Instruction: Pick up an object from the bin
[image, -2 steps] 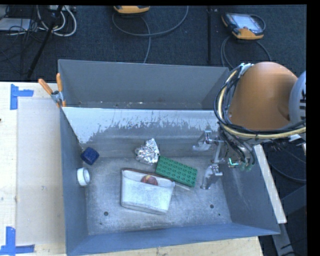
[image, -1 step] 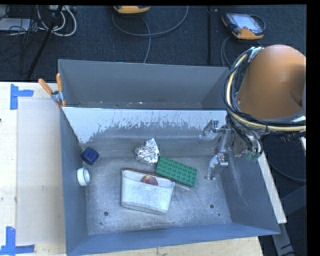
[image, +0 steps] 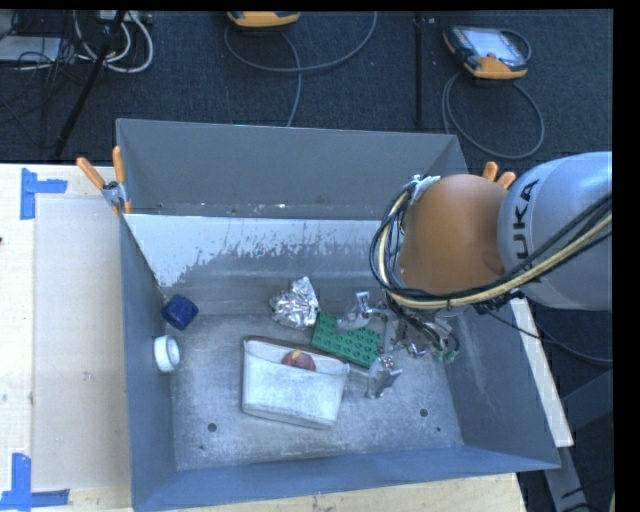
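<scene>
My gripper (image: 371, 345) hangs low over the right middle of the bin, its two metal fingers spread apart, one near the far side and one near the front. Between and just left of them lies a flat green studded plate (image: 346, 339), tilted toward the fingers. I cannot tell whether the fingers touch it. A crumpled ball of silver foil (image: 295, 303) sits just left of the plate. In front of it lies a white folded cloth pouch (image: 291, 385) with a small reddish round thing (image: 298, 360) at its upper edge.
A dark blue block (image: 179, 311) and a small white roll or cap (image: 166, 352) lie near the bin's left wall. The arm with its orange cover and cables comes in over the bin's right side.
</scene>
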